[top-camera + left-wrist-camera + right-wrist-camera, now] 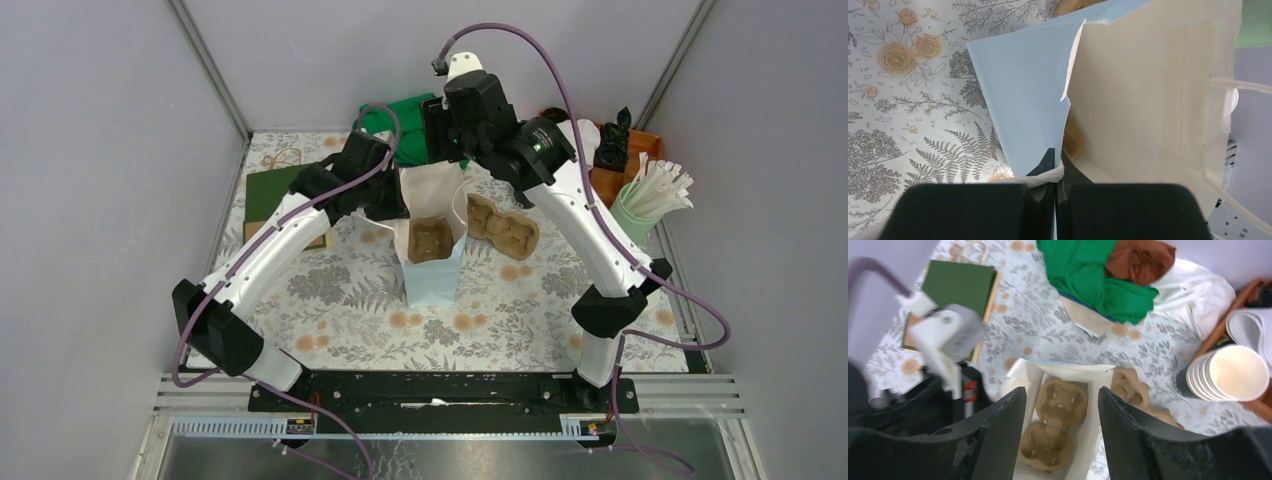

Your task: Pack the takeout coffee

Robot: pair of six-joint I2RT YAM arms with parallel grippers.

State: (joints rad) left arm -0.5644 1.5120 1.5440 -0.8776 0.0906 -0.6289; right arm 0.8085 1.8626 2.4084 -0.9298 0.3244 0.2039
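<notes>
One rim of the blue bag (pixel 1023 90) is clamped by left pincer (pixel 1055 167); right pincer (pixel 1062 395) gapes overhead.

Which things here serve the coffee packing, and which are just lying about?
In use: blue bag, held by left pincer; pulp tray inside it; right pincer, open above. No lidded coffee visible.
Lying about: spare pulp tray, green cloth, cup stack, straws.

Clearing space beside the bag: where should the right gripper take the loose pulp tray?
Probably the loose pulp tray at its narrow waist between the two wells, from straight above: it lies flat, and the blue bag crowds its left edge.
</notes>
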